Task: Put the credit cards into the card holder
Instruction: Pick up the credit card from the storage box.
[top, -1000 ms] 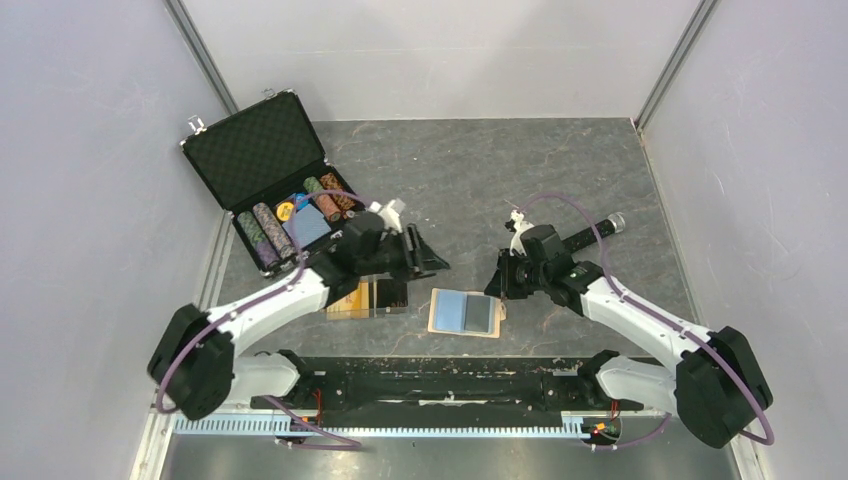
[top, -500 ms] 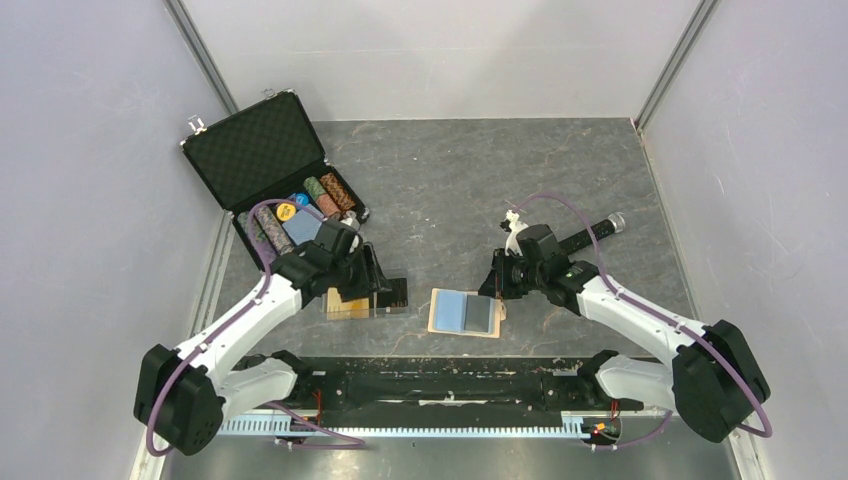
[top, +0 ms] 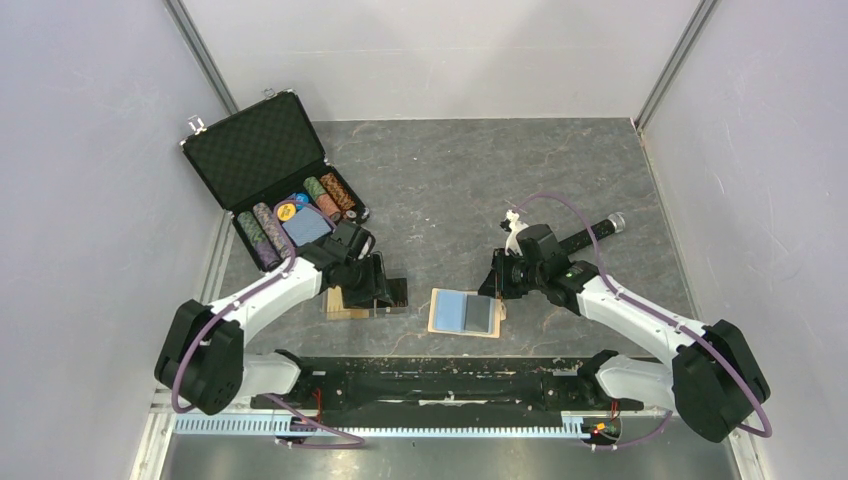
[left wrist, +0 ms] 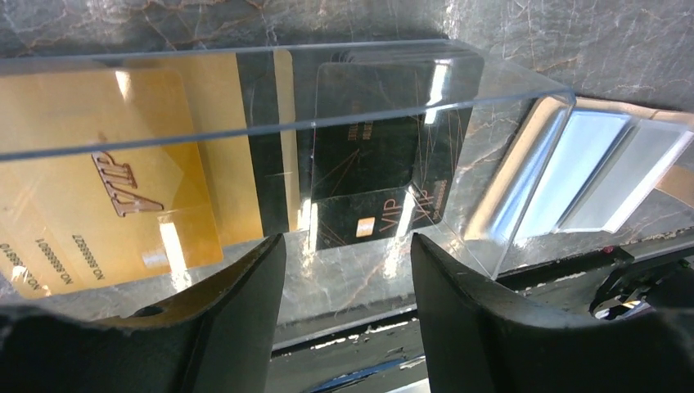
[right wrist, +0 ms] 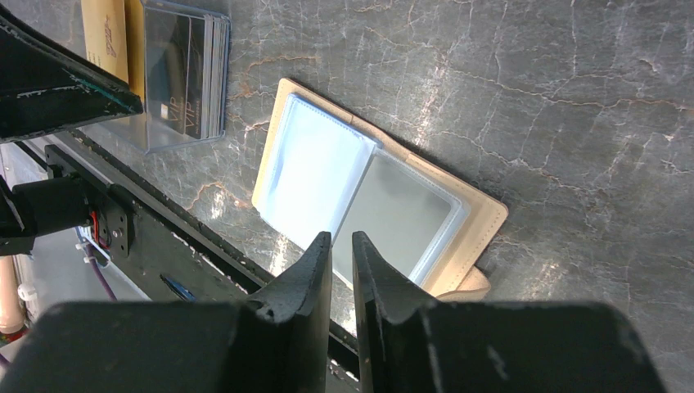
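The orange-gold card [left wrist: 106,180] and the black card [left wrist: 380,164] lie side by side inside a clear plastic box [left wrist: 524,123]. In the top view the box [top: 345,303] sits near the front edge, and my left gripper [top: 375,285] is right over it. The left gripper [left wrist: 348,246] is open and empty, and its jaws are spread along the box's near wall by the black card. The tan card holder [top: 465,312] lies open flat with its light blue pockets [right wrist: 319,172] up. My right gripper [right wrist: 340,237] is shut and empty, just above the holder's right half [right wrist: 401,217].
An open black poker-chip case [top: 262,150] with chip rows and a blue deck stands at the back left. A black stick with a silver tip [top: 600,227] lies behind the right arm. The black base rail [top: 440,375] runs along the near edge.
My left gripper has swung left and toward the near edge, coming down over the clear box. My right gripper has stayed nearly still over the card holder.
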Robot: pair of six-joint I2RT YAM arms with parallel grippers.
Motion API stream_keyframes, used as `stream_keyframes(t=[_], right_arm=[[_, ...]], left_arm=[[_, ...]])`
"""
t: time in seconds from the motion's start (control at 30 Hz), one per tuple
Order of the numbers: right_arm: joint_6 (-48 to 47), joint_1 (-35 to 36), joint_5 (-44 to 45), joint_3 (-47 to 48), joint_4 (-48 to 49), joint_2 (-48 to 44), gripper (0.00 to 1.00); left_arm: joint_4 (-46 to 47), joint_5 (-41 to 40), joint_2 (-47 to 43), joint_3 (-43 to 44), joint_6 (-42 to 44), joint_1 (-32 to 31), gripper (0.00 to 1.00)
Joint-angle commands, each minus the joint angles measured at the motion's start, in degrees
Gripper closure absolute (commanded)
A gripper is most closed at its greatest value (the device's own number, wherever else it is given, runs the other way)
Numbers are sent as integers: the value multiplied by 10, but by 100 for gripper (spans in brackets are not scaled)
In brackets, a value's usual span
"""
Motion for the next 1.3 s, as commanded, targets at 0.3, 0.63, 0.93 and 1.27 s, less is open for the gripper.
stream_keyframes(t=[0.3, 0.63, 0.93, 1.27], right_arm=[[0, 3, -1, -2, 17, -3, 83], [-2, 3, -3, -1, 18, 0, 83], [-1, 3, -3, -1, 20, -1, 83], [0, 3, -5, 1, 21, -1, 83]], left_arm=[[88, 31, 66, -13, 22, 14, 39], [80, 20, 68, -15, 29, 15, 58], [47, 11, 43, 4, 40, 15, 89], [32, 28, 0, 20, 40, 14, 98]])
